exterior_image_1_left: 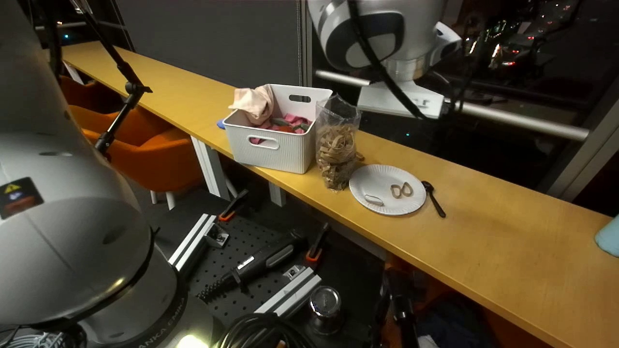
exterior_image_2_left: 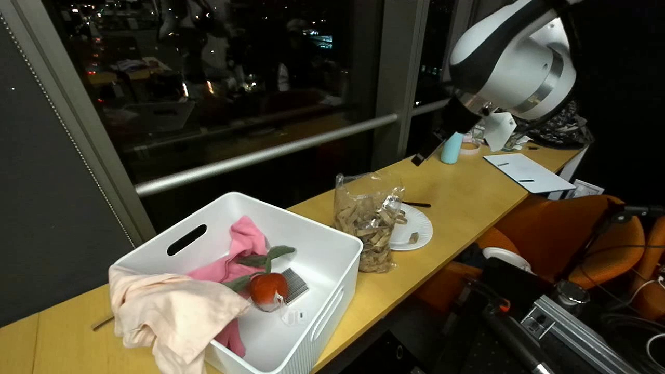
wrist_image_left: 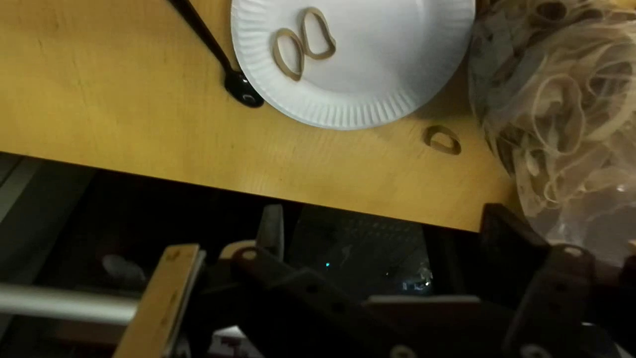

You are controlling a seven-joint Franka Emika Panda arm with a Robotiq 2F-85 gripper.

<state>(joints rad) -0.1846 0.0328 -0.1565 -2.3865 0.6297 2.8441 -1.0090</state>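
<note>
Wrist view, and the gripper [wrist_image_left: 382,215] hangs higher than the paper plate [wrist_image_left: 377,64], fingers [wrist_image_left: 271,228] standing wide apart, released! Two rubber bands [wrist_image_left: 302,48] lie side by side on that plate, well apart from the fingertips; an exterior view adds a third band [exterior_image_2_left: 414,238] there. And look, a loose band [wrist_image_left: 433,131] on the table [wrist_image_left: 124,114], just off the plate near the clear bag [wrist_image_left: 561,114] of bands, closer, as seen here, to the fingers! Black spoon [wrist_image_left: 242,88], right beside the plate's rim, opposite the bag!

Arm [exterior_image_1_left: 77,212] says "ANKA EMIKA" down low, start's cut off tho, plus it's got a dark sticker [exterior_image_1_left: 21,199] with a yellow warning triangle [exterior_image_1_left: 12,187].
</note>
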